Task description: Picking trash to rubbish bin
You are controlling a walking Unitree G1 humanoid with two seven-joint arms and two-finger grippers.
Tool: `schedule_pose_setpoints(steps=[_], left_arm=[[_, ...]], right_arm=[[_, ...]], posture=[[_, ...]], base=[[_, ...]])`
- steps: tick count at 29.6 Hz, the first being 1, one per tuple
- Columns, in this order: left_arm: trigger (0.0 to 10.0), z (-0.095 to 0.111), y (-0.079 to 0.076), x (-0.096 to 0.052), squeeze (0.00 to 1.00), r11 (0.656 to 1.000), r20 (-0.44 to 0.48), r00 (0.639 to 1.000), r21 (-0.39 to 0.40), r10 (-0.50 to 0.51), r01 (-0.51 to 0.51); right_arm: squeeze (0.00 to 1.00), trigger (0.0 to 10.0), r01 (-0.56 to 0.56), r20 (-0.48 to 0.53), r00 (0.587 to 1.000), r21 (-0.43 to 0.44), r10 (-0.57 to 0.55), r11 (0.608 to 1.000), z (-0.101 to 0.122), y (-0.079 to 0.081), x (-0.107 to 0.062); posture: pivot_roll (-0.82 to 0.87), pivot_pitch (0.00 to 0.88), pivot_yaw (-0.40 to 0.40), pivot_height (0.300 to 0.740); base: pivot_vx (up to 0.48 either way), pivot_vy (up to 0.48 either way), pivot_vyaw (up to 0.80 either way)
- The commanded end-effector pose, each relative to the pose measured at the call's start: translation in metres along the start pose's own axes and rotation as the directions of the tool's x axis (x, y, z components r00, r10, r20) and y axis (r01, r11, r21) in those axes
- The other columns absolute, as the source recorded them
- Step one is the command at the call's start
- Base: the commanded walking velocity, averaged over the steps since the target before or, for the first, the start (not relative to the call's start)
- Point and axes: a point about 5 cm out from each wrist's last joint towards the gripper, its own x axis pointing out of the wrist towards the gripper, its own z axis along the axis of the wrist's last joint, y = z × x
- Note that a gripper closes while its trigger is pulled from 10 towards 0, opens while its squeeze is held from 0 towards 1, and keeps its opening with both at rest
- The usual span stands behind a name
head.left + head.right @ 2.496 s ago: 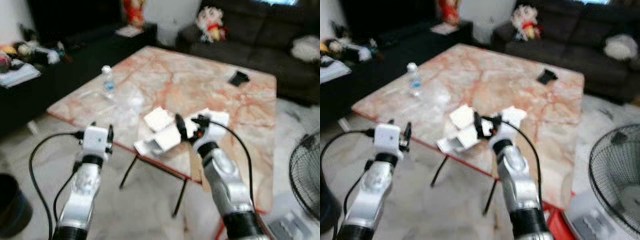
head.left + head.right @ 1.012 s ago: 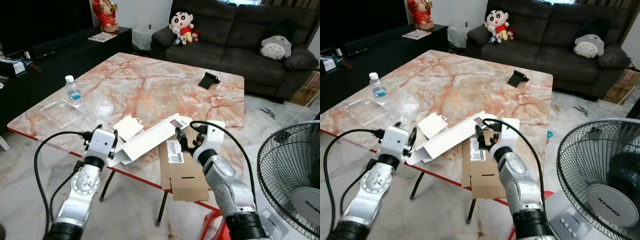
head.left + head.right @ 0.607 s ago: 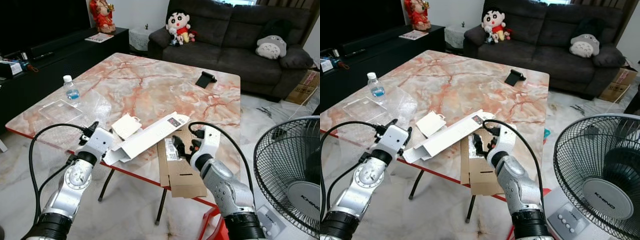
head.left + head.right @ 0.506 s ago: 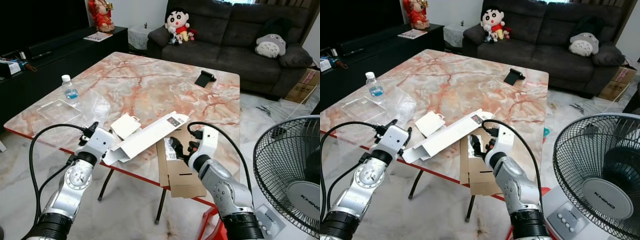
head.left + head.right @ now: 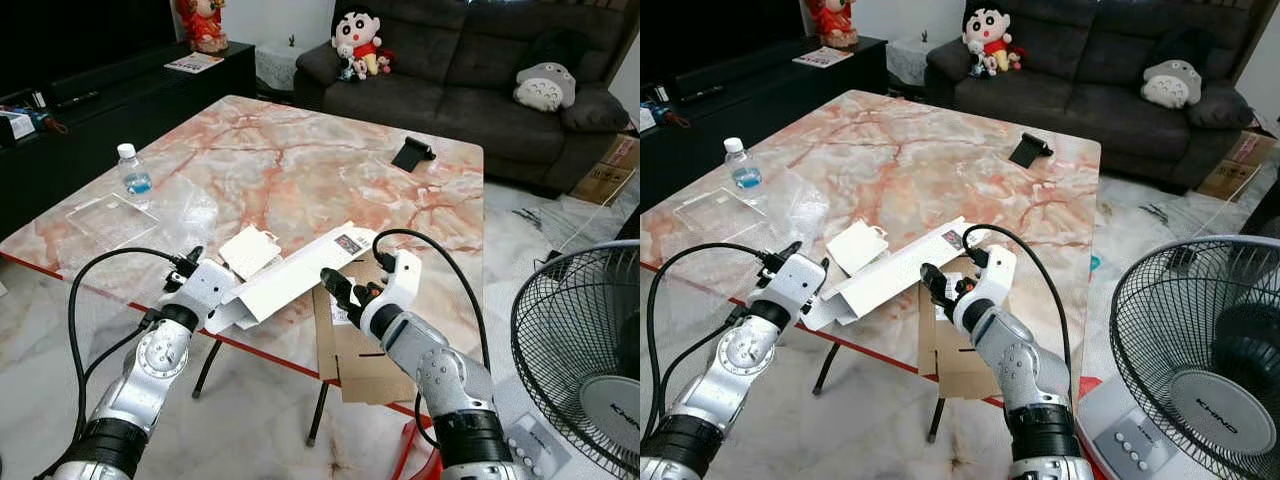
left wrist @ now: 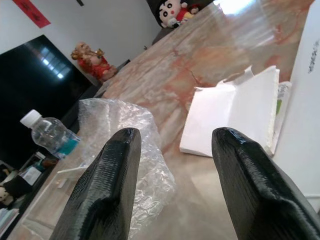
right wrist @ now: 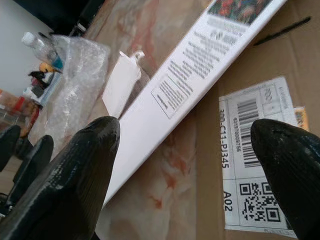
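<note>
A long white box (image 5: 295, 275) lies slantwise near the front edge of the marble table (image 5: 300, 170), partly over a flattened brown cardboard box (image 5: 362, 350) that overhangs the edge. A small white box (image 5: 250, 250) and crumpled bubble wrap (image 5: 185, 208) lie just behind it. My left gripper (image 5: 190, 265) is open at the long box's near left end; the left wrist view shows its fingertips (image 6: 122, 145) spread towards the bubble wrap (image 6: 127, 145) and the small white box (image 6: 232, 112). My right gripper (image 5: 348, 290) is open over the cardboard's label (image 7: 250, 170), beside the long box (image 7: 200, 65).
A water bottle (image 5: 133, 172) and a clear plastic tray (image 5: 100, 212) sit at the table's left. A black object (image 5: 411, 153) lies at the far right of the table. A floor fan (image 5: 590, 360) stands close on my right. A dark sofa (image 5: 470, 70) is behind the table.
The view has shifted a little as I move. My right gripper has edged left over the cardboard, closer to the long white box. The left gripper stays at the box's end.
</note>
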Motion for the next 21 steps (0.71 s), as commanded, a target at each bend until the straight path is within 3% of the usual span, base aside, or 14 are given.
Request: schedule_pose_setpoints(steps=[1, 8, 21], left_arm=[[10.0, 0.003, -0.002, 0.004, 0.0, 1.0, 0.013, 1.0, 0.007, -0.013, 0.013], [10.0, 0.005, -0.013, 0.006, 0.0, 0.997, 0.015, 1.0, -0.078, -0.018, 0.019], [10.0, 0.014, -0.024, 0.011, 0.0, 0.992, 0.045, 0.999, -0.125, -0.03, 0.035]], right_arm=[[0.0, 10.0, -0.023, -0.003, 1.0, -0.002, 0.023, 1.0, 0.002, 0.013, 0.008], [0.0, 10.0, -0.017, -0.03, 0.999, 0.013, 0.018, 1.0, -0.006, 0.013, 0.013], [0.0, 10.0, -0.033, 0.0, 0.999, 0.024, 0.033, 0.999, 0.002, 0.016, 0.016]], posture=[[-0.05, 0.0, -0.103, 0.74], [-0.04, 0.0, -0.104, 0.74], [-0.04, 0.0, -0.108, 0.74]], base=[[0.0, 0.0, 0.0], [0.0, 0.0, 0.0], [0.0, 0.0, 0.0]])
